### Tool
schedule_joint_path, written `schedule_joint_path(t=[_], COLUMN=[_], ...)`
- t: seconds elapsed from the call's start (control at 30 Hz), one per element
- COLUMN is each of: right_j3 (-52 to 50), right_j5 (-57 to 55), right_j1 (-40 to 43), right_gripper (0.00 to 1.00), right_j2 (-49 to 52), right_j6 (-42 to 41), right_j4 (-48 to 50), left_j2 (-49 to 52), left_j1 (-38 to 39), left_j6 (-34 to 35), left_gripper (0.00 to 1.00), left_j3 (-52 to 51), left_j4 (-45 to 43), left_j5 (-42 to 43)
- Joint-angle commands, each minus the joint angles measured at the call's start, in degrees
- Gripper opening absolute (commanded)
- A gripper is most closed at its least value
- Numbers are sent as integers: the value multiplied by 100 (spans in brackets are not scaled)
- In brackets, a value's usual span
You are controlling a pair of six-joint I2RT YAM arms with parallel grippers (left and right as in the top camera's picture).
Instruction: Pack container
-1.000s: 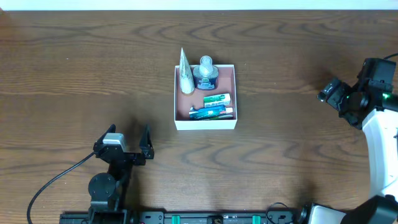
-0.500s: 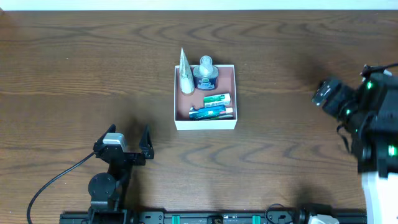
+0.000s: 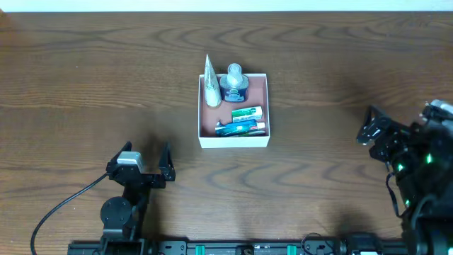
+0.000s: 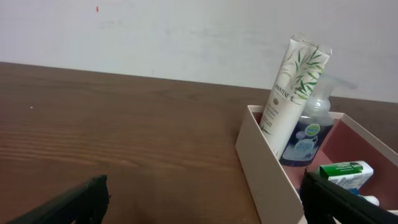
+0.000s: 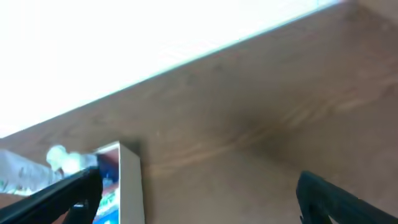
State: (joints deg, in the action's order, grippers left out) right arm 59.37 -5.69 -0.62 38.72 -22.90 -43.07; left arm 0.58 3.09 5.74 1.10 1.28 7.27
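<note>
container (image 3: 233, 142) seen at frame centre on tabletop (image 3: 85, 71), toiletries (image 3: 241, 128) laid inside. left pincer (image 3: 146, 159) spread wide at lower left; right pincer (image 3: 369, 127) wide at right edge.

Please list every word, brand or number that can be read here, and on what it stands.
"PANTENE", on the white tube, left wrist view.
Blue bottle: label too blurred to read.
Green box: print too small to read.
Nothing else is readable.
</note>
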Motion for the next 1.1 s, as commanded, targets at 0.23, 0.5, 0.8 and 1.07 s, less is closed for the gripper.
schedule_joint_path(t=[0.23, 0.5, 0.8, 1.07], right_j3=[-2754, -4087, -4793, -5086], right_j5=[321, 756, 778, 1075], right_j1=[-55, -59, -118, -127], right_gripper=[99, 99, 99, 99], right_j2=[-1880, -2570, -3611, -3696], right_j6=[391, 828, 1097, 1270], right_j4=[2680, 4212, 4673, 4769], left_j2=[-31, -31, -31, -31], left_j1=[-17, -20, -20, -20], left_j6=[-39, -39, -37, -39], left_gripper=[98, 98, 98, 98], left_j3=[-87, -87, -87, -87], left_j4=[214, 214, 214, 214], left_j5=[68, 68, 68, 68])
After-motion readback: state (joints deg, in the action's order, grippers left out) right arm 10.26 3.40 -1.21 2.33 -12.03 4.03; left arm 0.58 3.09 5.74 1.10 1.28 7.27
